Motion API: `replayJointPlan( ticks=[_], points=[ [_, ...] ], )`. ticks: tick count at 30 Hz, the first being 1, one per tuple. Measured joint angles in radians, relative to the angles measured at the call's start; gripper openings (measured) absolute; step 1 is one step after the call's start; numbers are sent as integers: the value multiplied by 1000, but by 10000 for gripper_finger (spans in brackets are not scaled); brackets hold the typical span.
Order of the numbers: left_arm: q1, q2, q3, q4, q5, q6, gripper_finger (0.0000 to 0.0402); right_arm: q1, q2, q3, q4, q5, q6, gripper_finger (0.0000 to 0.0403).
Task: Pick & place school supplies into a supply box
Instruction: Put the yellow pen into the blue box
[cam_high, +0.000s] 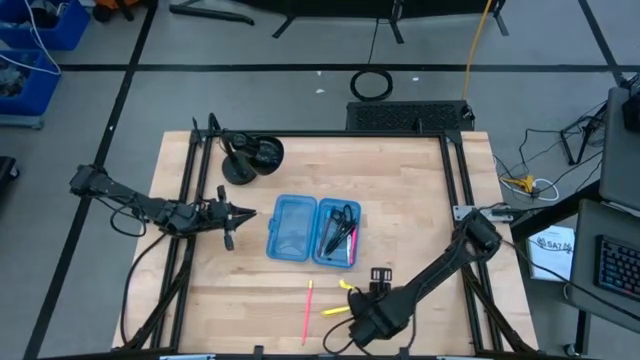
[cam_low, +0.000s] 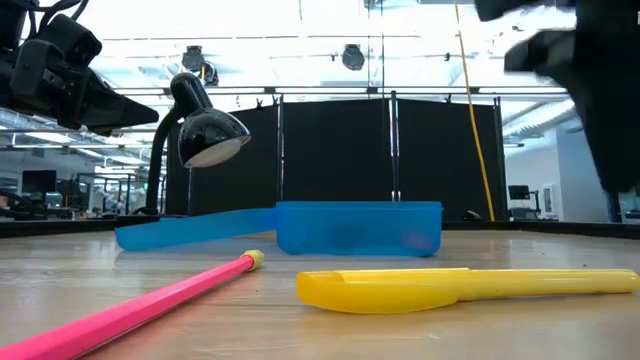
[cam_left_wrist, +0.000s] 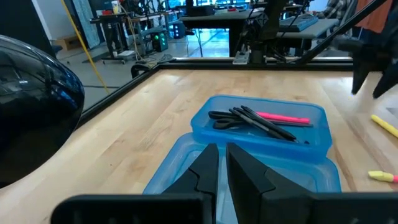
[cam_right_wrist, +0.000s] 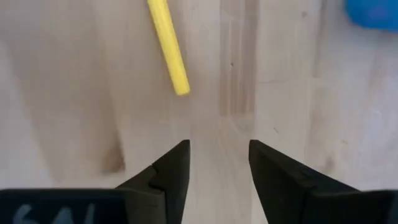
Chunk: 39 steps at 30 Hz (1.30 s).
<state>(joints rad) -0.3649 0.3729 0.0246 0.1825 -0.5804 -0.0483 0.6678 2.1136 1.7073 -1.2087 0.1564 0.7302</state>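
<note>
— Where do we find the supply box (cam_high: 312, 231)?

— We see it lying open near the middle of the wooden table (cam_high: 420, 200), its two translucent blue halves side by side. The half toward the right arm holds the scissors (cam_left_wrist: 231, 119) with black handles, a pink pen (cam_left_wrist: 283, 117) and some dark pens (cam_left_wrist: 267, 124). The other half looks bare.

— And what do we still see outside it?

— A pink pencil (cam_high: 308, 312) lies on the wood between the box and the table's near edge, well apart from the box. Just beside it, toward the right arm, lies a yellow pen (cam_high: 336, 309), and another yellow piece (cam_high: 347, 285) sits a little closer to the box. In the low view the pink pencil (cam_low: 130, 308) and the yellow pen (cam_low: 460, 285) lie flat in the foreground, with the box (cam_low: 358, 227) behind them.

— How do we read the right gripper (cam_high: 378, 290)?

— It hangs near the table's front edge by the yellow items, fingers parted and gripping nothing. In its own wrist view we see bare wood between the two fingers (cam_right_wrist: 168, 174), and the tip of a yellow pen (cam_right_wrist: 167, 45) lies ahead of them, not touching.

— And the left gripper (cam_high: 243, 212)?

— It waits just beside the box on the left side, pointing at it. In its wrist view the fingers (cam_left_wrist: 205, 168) stand nearly together with only a thin gap — nothing is between them. A black desk lamp (cam_high: 252, 156) stands at the table's far left corner.
</note>
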Motion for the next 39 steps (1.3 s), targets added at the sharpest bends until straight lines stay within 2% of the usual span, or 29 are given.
replayJointPlan(
  ticks=[7, 13, 18, 27, 39],
  points=[
    [0, 0, 0, 0, 0, -2, 37, -40, -89, 3, 133, 78, -51, 162],
    [0, 0, 0, 1, 0, -2, 37, -114, -57, 3, 317, 33, -199, 162],
    [0, 0, 0, -3, 0, -2, 37, -135, -32, 3, 329, -30, -263, 162],
    [0, 0, 0, -30, -1, 17, 37, -120, -5, 5, 454, -105, -356, 162],
    [0, 0, 0, -23, 2, 14, 37, -104, 46, 5, 392, -109, -321, 158]
  ],
)
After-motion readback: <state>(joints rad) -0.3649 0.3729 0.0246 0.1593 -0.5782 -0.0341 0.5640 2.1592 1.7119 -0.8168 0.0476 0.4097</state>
